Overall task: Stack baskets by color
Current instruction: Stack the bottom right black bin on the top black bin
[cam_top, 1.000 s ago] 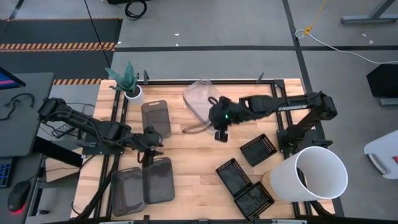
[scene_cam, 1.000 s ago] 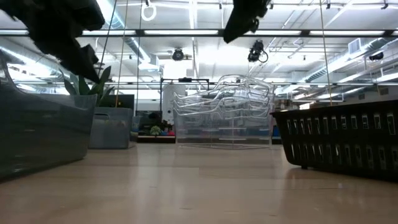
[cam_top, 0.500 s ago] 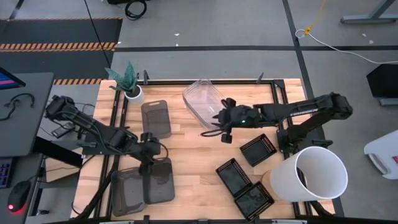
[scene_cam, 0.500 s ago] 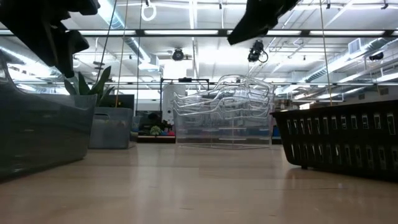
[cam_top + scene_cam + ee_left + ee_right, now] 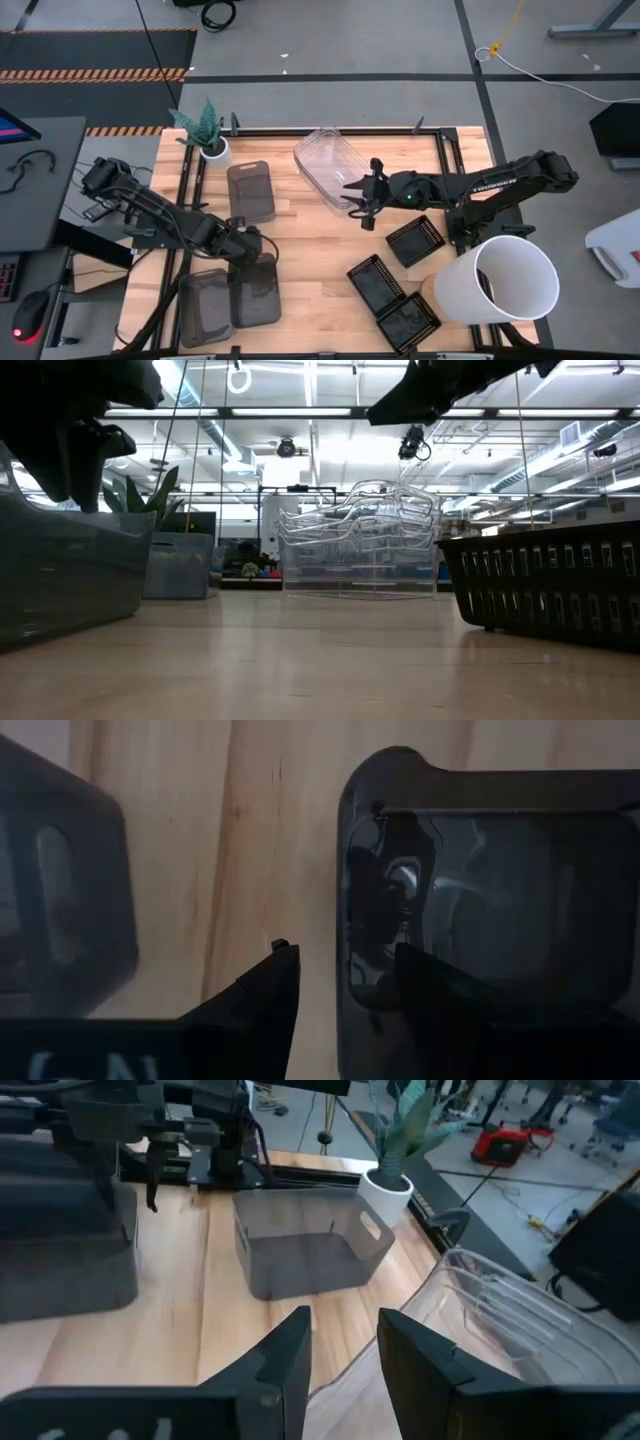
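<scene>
Two smoky grey baskets (image 5: 232, 298) sit side by side at the near left of the table (image 5: 320, 250), and a third grey basket (image 5: 251, 190) lies farther back, just near of the white plant pot (image 5: 215, 150). The stack of clear baskets (image 5: 328, 165) stands at the far middle edge. Three black mesh baskets (image 5: 392, 285) are spread over the near right, close beside the large white bucket (image 5: 498, 280).

The left end effector (image 5: 252, 250) hangs over the far rim of the right-hand grey basket (image 5: 480, 910) of the near pair, its fingers (image 5: 262, 995) spread either side of that rim, grasping nothing.

The right end effector (image 5: 362, 195) hovers just near of the clear stack, its fingers (image 5: 285, 1360) parted with nothing between them, pointing toward the far grey basket.
</scene>
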Tool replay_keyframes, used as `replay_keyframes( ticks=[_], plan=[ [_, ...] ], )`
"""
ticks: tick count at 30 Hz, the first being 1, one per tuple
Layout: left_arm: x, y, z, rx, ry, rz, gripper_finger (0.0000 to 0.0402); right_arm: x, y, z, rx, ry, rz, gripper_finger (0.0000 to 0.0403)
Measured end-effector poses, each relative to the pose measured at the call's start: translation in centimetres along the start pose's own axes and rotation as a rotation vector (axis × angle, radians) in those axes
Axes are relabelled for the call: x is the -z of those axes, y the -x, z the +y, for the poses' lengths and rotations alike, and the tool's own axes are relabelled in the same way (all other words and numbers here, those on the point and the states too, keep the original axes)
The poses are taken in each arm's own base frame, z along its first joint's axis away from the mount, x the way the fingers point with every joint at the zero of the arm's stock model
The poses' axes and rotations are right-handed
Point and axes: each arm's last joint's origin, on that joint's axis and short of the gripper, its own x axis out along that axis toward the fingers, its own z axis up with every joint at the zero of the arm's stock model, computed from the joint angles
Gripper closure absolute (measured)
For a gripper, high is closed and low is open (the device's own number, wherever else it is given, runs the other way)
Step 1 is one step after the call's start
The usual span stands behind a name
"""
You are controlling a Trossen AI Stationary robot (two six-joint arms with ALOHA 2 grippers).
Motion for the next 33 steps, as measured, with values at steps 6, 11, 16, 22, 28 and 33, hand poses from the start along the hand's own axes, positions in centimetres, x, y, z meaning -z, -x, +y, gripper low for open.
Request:
replay_keyframes(
  ticks=[6, 11, 16, 22, 28, 33],
  plan=[
    [-0.3, -0.9, 0.0, -0.021, 0.013, 0.026, 0.023, -2.6, 1.2, -0.8, 0.018, 0.032, -0.085, 0.028],
    [-0.7, -2.3, 0.2, -0.051, 0.018, 0.067, 0.023, -4.9, 3.3, -1.7, 0.037, 0.055, -0.19, 0.028],
    [-1.2, -3.5, 0.6, -0.039, 0.021, 0.115, 0.023, -5.7, 5.0, -2.4, 0.049, 0.044, -0.255, 0.028],
    [-1.5, -4.3, 0.6, -0.019, 0.032, 0.131, 0.023, -5.6, 5.1, -2.3, 0.03, -0.005, -0.265, 0.028],
    [-1.6, -4.9, 0.6, 0.019, 0.009, 0.172, 0.023, -4.5, 3.9, -1.9, 0.026, -0.003, -0.219, 0.028],
    [-1.8, -6.0, 0.7, 0.017, -0.003, 0.199, 0.0234, -4.8, 3.6, -1.9, 0.036, -0.012, -0.247, 0.028]
  ],
)
